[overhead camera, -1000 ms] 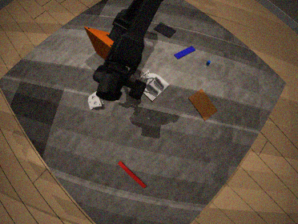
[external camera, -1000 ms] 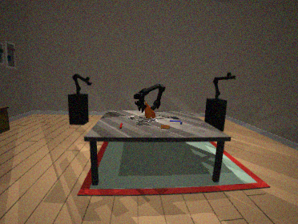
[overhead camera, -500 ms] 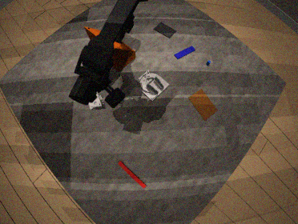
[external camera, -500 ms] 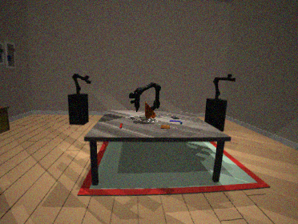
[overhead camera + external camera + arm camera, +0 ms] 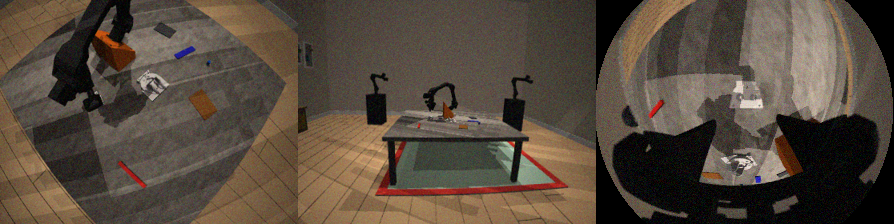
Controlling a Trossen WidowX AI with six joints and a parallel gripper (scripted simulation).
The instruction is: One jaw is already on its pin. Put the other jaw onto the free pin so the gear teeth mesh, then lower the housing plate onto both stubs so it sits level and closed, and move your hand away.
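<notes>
Nearest the wrist camera, the gripper (image 5: 77, 98) (image 5: 430, 108) (image 5: 746, 120) has its jaws spread wide with nothing between them. Past the fingertips, the white housing plate (image 5: 101, 98) (image 5: 430, 120) (image 5: 752, 104) lies on the table (image 5: 180, 160) (image 5: 458, 134) (image 5: 811, 50), off by itself and not on the stubs; from the top, the near finger hides most of it. Reads to me as the approach for that plate. Before closing, line the finger pads up with two opposite edges, keep the wrist square to the plate, drop straight down and stay off the holes. Pinch low enough for a firm hold but don't scrape the table; it's thin and could tip or skid if one pad lands first. Farther on, the white base (image 5: 165, 86) (image 5: 450, 120) (image 5: 730, 161) sits apart from the plate with grey parts on it. Can't tell whether both jaw pieces are pinned and meshed, so check that before lowering any cover. Then holes over both stubs, plate level, ease down, no forcing. Orange wedge (image 5: 116, 56) (image 5: 447, 112) (image 5: 788, 156) stands near the base; carry the plate high and clear of it. Red bar (image 5: 132, 174) (image 5: 419, 126) (image 5: 656, 108) is well apart, no issue.
</notes>
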